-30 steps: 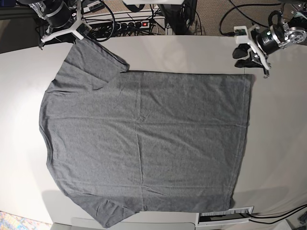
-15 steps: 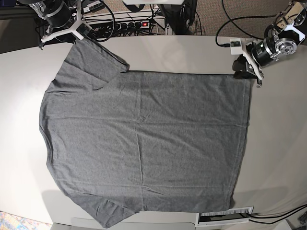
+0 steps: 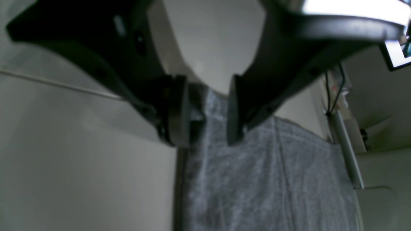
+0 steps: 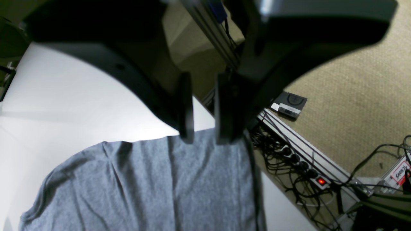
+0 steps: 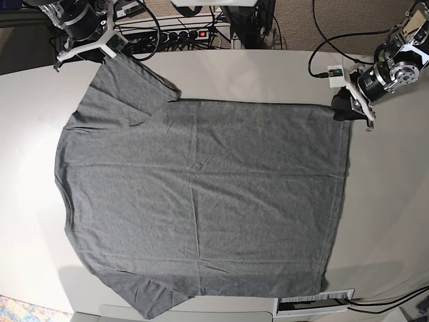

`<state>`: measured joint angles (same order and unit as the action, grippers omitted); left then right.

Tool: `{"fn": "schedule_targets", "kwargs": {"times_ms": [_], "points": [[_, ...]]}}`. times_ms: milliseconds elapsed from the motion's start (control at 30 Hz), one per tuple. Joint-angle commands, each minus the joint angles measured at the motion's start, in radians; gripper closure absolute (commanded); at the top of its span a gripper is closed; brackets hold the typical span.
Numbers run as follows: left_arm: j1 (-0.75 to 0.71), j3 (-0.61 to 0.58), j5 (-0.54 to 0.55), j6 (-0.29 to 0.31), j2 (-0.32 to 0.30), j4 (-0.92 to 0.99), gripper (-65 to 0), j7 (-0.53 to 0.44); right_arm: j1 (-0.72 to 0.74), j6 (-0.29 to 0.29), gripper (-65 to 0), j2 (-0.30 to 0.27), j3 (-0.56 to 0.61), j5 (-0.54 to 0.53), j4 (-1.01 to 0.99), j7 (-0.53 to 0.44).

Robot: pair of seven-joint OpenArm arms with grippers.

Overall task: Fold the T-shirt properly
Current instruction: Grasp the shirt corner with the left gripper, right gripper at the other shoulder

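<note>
The heather-grey T-shirt (image 5: 201,194) lies spread flat on the pale table (image 5: 389,201), neck to the left and hem to the right. My left gripper (image 5: 346,107) sits at the hem's far right corner. In the left wrist view this gripper (image 3: 205,110) is open, its fingers standing either side of the corner of the T-shirt (image 3: 257,179). My right gripper (image 5: 110,48) hovers at the far sleeve's tip. In the right wrist view it (image 4: 204,110) shows a narrow gap, its tips just at the hem of the T-shirt's (image 4: 144,186) sleeve.
A power strip (image 5: 194,32) with a red light and tangled cables lie on the carpet behind the table's far edge. A white ruled strip (image 5: 315,303) lies at the front edge, below the shirt's near hem corner.
My left gripper has come down and a little to the front, from above the table just behind the hem corner towards that corner. The right arm and the shirt have not moved.
</note>
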<state>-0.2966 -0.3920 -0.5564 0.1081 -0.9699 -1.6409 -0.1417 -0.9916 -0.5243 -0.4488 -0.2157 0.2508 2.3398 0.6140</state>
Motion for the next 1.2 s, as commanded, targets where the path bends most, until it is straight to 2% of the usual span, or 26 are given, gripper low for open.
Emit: {"fn": "schedule_targets", "kwargs": {"times_ms": [0, 100, 300, 367, 500, 633, 733, 767, 867, 933, 1033, 1167], "points": [[0.009, 0.003, -0.005, 0.029, -0.014, 0.011, -21.5, 0.017, -0.008, 0.008, -12.9, -0.008, -0.006, 0.002, 0.016, -0.002], [0.023, 0.003, -0.005, 0.088, -0.010, 0.032, -21.5, 0.016, -0.008, 0.008, -12.9, -0.008, -0.006, 0.005, 0.016, 0.003], [0.028, 0.003, 0.007, 0.167, -0.010, 0.039, -21.3, 0.013, -0.005, 0.008, -12.9, -0.008, -0.006, 0.013, 0.016, 0.004], [0.028, 0.003, 0.027, 0.167, -0.010, 0.039, -16.7, 0.013, -0.003, 0.008, -12.9, -0.008, -0.007, 0.012, 0.016, 0.004], [0.028, 0.003, 0.034, 0.167, -0.011, 0.038, 0.0, 0.014, -0.003, 0.009, -12.9, -0.008, -0.007, 0.013, 0.016, 0.008], [0.027, 0.003, 0.034, 0.167, -0.011, 0.034, 0.0, 0.018, -0.003, 0.008, -14.2, -0.009, -0.007, 0.060, 0.016, 0.014], [0.025, 0.003, 0.034, 0.167, -0.011, 0.015, 0.0, 0.021, -0.003, 0.008, -26.5, -0.009, -0.007, 0.064, 0.016, 0.011], [0.022, 0.003, 0.034, 0.168, -0.011, 0.003, 0.0, 0.022, -0.003, 0.008, -28.0, -0.009, -0.007, 0.060, 0.016, 0.011], [-0.008, 0.003, 0.034, 0.167, -0.011, -0.047, 0.0, 0.045, -0.003, 0.003, -28.0, -0.012, -0.007, 0.053, 0.016, 0.005], [-0.029, 0.002, 0.034, 0.167, -0.011, -0.076, 0.0, 0.070, -0.003, -0.031, -28.0, -0.012, -0.007, 0.051, 0.016, -0.013], [-0.051, 0.002, 0.033, 0.167, -0.011, -0.092, 0.0, 0.074, -0.003, -0.067, -28.0, -0.011, -0.006, -0.005, 0.016, -0.032], [-0.056, 0.002, 0.033, 0.167, -0.011, -0.092, 0.0, 0.073, -0.003, -0.078, -28.0, -0.011, -0.006, -0.014, 0.016, -0.036]]}}
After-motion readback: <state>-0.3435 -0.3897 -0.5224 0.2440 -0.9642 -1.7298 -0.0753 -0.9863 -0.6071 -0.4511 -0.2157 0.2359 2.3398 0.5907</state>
